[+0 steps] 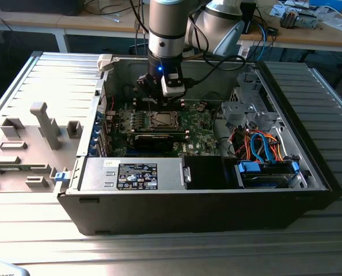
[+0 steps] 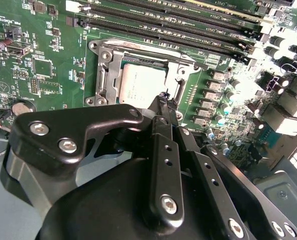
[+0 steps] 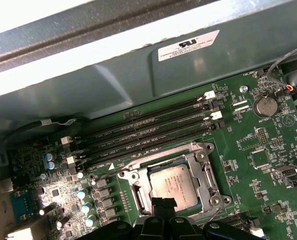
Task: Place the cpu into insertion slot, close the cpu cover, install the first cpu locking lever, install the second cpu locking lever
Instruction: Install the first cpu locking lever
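The cpu (image 2: pixel 140 85) lies flat in the insertion slot (image 2: pixel 99 54) on the green board, its silver-grey top showing. The cpu cover (image 2: pixel 106 77) lies down around it as a silvery frame. In the first wrist view the cpu (image 3: pixel 173 186) sits inside the cover (image 3: pixel 204 172) the same way. My gripper (image 2: pixel 163 96) hangs just over one edge of the socket with its black fingers pressed together, shut, and I see nothing between them. In the exterior view the gripper (image 1: pixel 165 96) stands over the socket (image 1: pixel 162 119) inside the open computer case.
Long black memory slots (image 3: pixel 153 131) run beside the socket. A labelled power-supply box (image 1: pixel 137 174) and a blue drive bay (image 1: pixel 267 172) line the case's near side. The case walls (image 1: pixel 105 86) close in around the board. Grey fixtures (image 1: pixel 44 123) stand at the exterior view's left.
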Tool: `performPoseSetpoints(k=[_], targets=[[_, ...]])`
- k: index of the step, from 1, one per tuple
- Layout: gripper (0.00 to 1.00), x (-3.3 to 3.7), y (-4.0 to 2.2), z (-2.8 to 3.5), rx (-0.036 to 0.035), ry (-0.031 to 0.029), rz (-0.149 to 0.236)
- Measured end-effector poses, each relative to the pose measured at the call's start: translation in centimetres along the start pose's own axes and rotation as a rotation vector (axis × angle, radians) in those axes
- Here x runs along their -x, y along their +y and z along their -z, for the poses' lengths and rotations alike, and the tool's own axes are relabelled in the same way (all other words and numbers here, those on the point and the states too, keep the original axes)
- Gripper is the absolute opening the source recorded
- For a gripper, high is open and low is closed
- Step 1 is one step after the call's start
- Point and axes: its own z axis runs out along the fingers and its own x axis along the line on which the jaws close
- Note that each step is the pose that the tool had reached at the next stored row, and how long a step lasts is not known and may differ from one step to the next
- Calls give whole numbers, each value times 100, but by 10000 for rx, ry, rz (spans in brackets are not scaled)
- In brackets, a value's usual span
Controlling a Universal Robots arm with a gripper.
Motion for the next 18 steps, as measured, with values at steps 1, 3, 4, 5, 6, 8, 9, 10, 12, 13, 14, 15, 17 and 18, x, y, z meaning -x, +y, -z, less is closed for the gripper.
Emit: performPoseSetpoints(k=[1,3,4,5,6,8,9,10,12,13,14,15,17,18], targets=[[11,0,0,0,0,1,8],[11,0,0,0,-1,1,33],[11,0,0,0,-2,2,54],[11,0,0,0,-2,2,65],[11,0,0,0,-3,2,74],[11,0,0,0,-3,3,89],[11,0,0,0,-3,2,97],[11,0,0,0,-4,3,102],[11,0,0,0,-4,3,114],[11,0,0,0,-5,3,123],[11,0,0,0,-5,4,128],[11,0,0,0,-5,4,134],[11,0,0,0,-5,4,151],[11,0,0,0,-6,4,155]])
